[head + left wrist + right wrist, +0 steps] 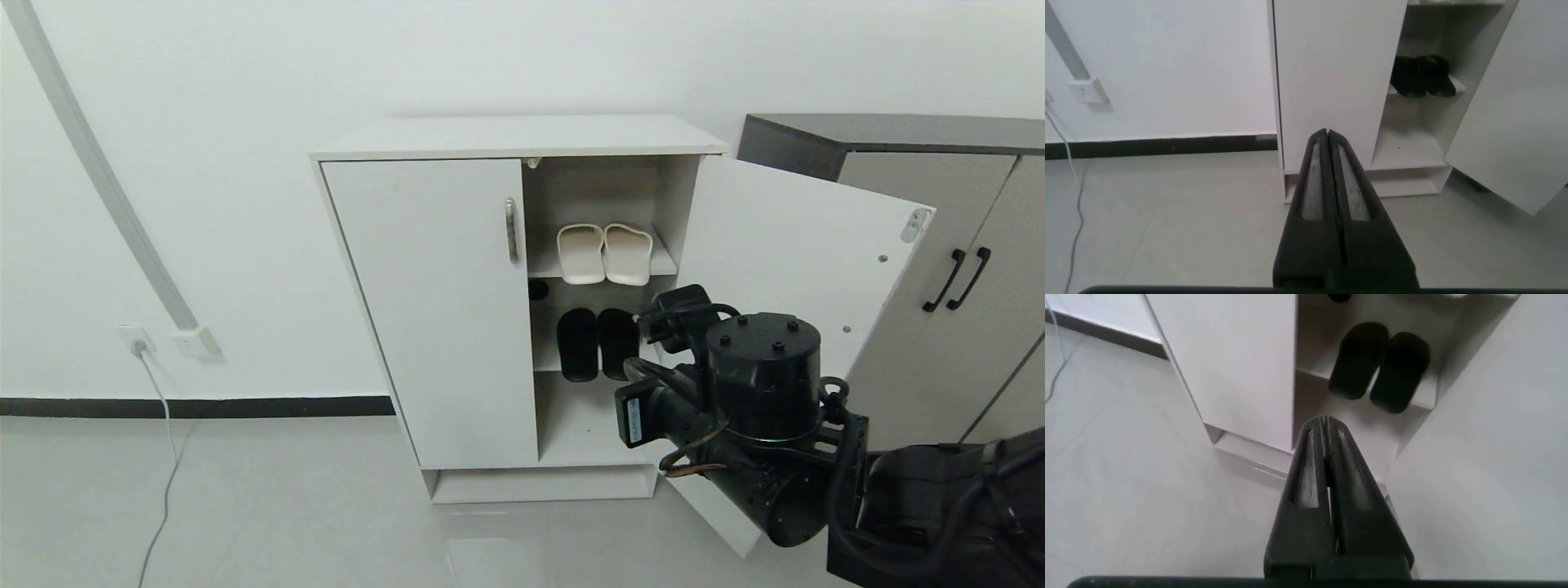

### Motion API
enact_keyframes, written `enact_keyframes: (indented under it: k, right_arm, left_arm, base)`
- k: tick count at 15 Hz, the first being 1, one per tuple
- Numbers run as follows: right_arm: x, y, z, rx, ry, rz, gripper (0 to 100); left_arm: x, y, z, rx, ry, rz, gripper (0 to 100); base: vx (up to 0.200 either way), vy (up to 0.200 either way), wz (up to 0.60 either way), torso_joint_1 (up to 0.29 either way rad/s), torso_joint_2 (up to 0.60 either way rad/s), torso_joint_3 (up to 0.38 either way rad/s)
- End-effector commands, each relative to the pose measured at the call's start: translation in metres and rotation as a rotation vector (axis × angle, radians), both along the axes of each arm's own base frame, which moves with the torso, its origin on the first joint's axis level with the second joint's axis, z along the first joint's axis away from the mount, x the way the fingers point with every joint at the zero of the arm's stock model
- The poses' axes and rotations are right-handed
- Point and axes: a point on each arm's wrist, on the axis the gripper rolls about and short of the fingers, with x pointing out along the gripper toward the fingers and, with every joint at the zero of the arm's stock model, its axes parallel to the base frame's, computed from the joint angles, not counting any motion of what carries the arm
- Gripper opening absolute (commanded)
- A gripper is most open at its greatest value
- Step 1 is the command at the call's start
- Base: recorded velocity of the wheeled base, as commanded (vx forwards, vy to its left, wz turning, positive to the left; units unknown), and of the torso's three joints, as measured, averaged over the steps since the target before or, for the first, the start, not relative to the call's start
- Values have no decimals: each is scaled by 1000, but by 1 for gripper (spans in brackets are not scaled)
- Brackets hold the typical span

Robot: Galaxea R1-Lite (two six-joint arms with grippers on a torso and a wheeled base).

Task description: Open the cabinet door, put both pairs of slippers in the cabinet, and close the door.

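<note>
Pale wall backs the cabinet (424,310), white slippers (604,253) and black slippers (596,343) shelved inside. Its open door (784,245) should swing light and stiff; push near its free edge. Your left tool (1327,175) and right tool (1327,469) are pinched together, empty.

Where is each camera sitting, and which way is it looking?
Head view: on the robot's head, looking forward and down at the cabinet, white slippers shelved above black slippers; the right arm shows.
Left wrist view: on the left wrist, facing the cabinet's lower half and floor; the shut left gripper shows.
Right wrist view: on the right wrist, looking down at the open cabinet; the shut right gripper shows.
Shared: both wrist views see the black slippers.
</note>
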Motion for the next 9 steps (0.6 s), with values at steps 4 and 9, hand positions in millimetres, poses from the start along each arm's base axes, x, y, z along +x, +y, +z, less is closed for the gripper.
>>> enact_keyframes:
  k: [4,9]
  right_arm:
    - [0,0,0,-2,1,0,0]
    - [2,-1,0,-2,1,-8,0]
  left_arm:
    - [0,0,0,-2,2,1,0]
    - [0,0,0,0,2,1,0]
  base:
    - [0,0,0,117,-460,-354]
    - [0,0,0,147,-470,-329]
